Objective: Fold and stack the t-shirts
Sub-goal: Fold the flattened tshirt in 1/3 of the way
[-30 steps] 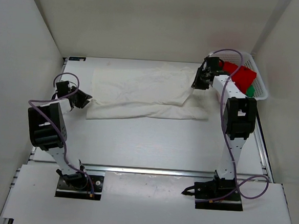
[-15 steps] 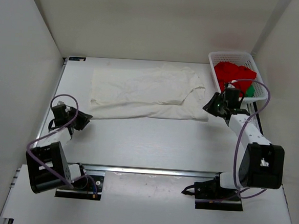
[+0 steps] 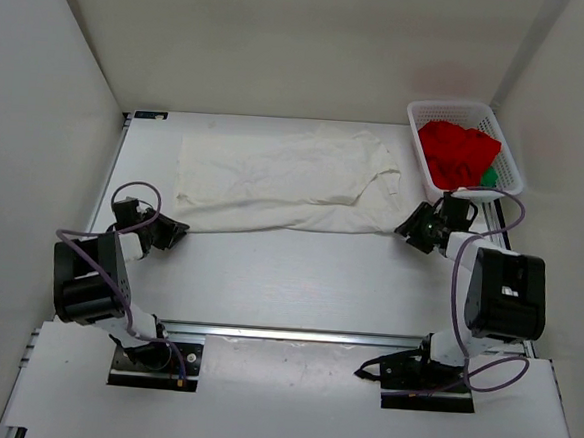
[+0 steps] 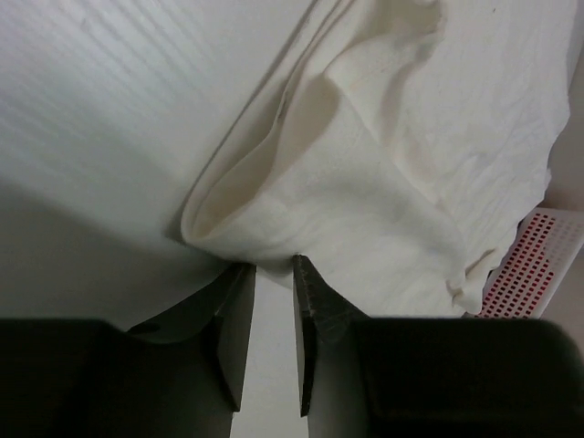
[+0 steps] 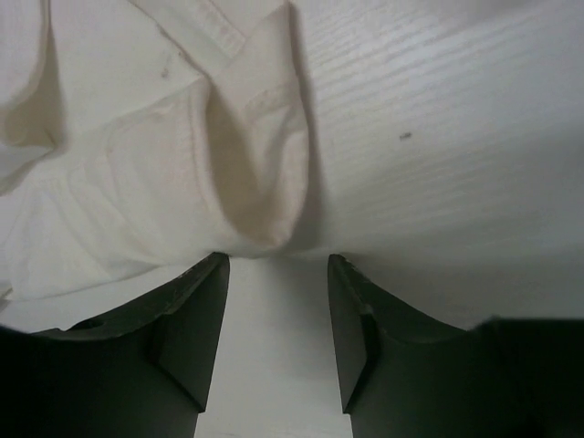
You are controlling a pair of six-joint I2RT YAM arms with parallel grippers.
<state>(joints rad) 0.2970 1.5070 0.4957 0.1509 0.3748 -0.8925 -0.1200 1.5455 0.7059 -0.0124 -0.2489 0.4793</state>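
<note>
The cream-white t-shirt lies spread across the back half of the table, its front edge doubled over. My left gripper sits low at the shirt's front-left corner. In the left wrist view that gripper is open by a narrow gap, bare table between the fingers, and the cloth's folded corner lies just ahead of the tips. My right gripper is at the front-right corner. There it stands about half open, empty, with a cloth fold right before it. The red t-shirt and green t-shirt lie in the basket.
A white mesh basket stands at the back right corner, also seen as a perforated wall in the left wrist view. White walls close in the table on the left, back and right. A metal rail runs along the near edge.
My right arm swung from beside the basket down to the shirt's front-right corner and its jaws opened about halfway. The left gripper dropped toward the front-left corner. The shirt's right side now lies flatter.
</note>
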